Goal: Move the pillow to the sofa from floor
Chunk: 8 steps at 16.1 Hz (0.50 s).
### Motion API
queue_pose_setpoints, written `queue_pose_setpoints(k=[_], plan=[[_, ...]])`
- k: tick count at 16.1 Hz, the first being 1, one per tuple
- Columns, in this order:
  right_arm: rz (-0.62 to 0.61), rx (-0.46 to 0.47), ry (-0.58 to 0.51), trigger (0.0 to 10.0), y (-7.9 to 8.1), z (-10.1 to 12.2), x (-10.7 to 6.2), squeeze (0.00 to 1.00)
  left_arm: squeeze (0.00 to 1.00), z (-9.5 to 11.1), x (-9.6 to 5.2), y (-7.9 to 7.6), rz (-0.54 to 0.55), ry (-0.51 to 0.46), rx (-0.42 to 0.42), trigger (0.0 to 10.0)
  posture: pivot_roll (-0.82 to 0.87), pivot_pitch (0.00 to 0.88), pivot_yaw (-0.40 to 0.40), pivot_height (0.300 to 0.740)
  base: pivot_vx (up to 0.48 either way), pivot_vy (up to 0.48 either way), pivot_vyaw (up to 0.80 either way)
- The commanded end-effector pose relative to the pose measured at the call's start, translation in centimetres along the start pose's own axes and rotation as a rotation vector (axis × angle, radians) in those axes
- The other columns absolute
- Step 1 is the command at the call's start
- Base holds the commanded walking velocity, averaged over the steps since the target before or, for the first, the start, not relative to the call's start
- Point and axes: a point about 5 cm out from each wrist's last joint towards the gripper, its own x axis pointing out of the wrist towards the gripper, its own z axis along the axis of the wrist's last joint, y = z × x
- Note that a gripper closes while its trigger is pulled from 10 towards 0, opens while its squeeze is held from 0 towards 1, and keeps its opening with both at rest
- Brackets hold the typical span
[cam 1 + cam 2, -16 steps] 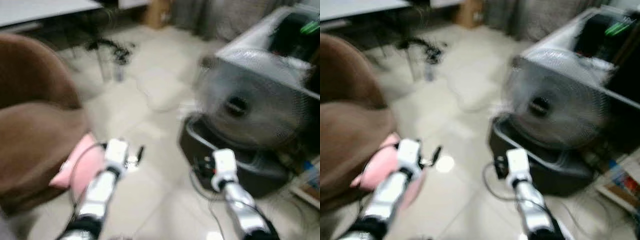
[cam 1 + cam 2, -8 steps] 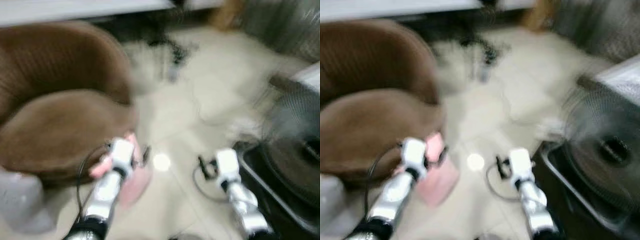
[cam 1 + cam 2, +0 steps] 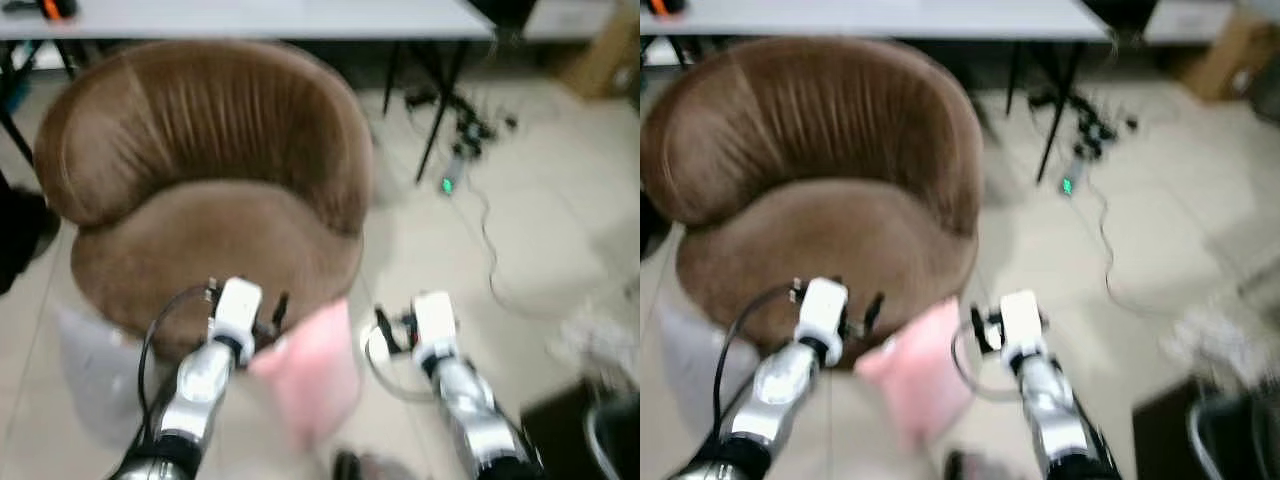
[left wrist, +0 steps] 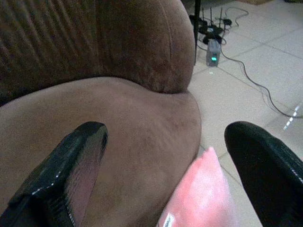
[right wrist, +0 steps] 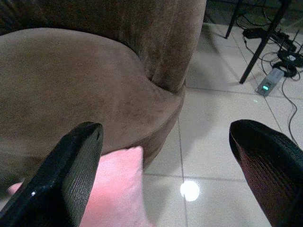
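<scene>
Head views: brown sofa [image 3: 210,190] ahead, pink pillow [image 3: 310,365] w/ blurred edges by its front edge, btwn left hand [image 3: 272,312] and right hand [image 3: 385,330]; probably resting on the floor [image 3: 520,250]. Cables [image 3: 1080,130] and tabletop [image 3: 250,15] lie beyond.

Left wrist: fingers [image 4: 71,165] wide apart, holding nothing, pillow corner below.

Right wrist: fingers [image 5: 71,175] spread, empty, pillow touching sofa base.

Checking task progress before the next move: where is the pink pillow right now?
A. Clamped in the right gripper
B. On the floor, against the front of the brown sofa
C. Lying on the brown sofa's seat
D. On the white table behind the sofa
B: the pink pillow stands on the tiled floor by the brown sofa front, between the open left gripper and right gripper, held by neither.
</scene>
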Motion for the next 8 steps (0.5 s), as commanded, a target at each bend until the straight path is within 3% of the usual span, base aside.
queue_pose_setpoints(k=[1,3,8], plan=[[-0.023,0.01,0.024,10.0,-0.72,-0.46,-0.29,0.19,0.0,0.0,0.12,-0.37,-0.005,0.002,0.005,10.0,-0.04,0.08,-0.064,0.74,0.0,0.0,0.0],[-0.018,0.004,0.024,10.0,-0.6,-0.46,-0.29,0.18,0.0,-0.02,0.13,-0.35,-0.006,0.006,0.026,10.0,-0.04,0.08,-0.064,0.74,0.0,-0.129,0.0],[-0.009,-0.001,0.026,10.0,-0.59,-0.49,-0.33,0.19,0.0,-0.22,0.2,-0.81,-0.021,0.024,0.078,10.0,-0.04,0.084,-0.07,0.74,0.0,-0.446,0.0]])
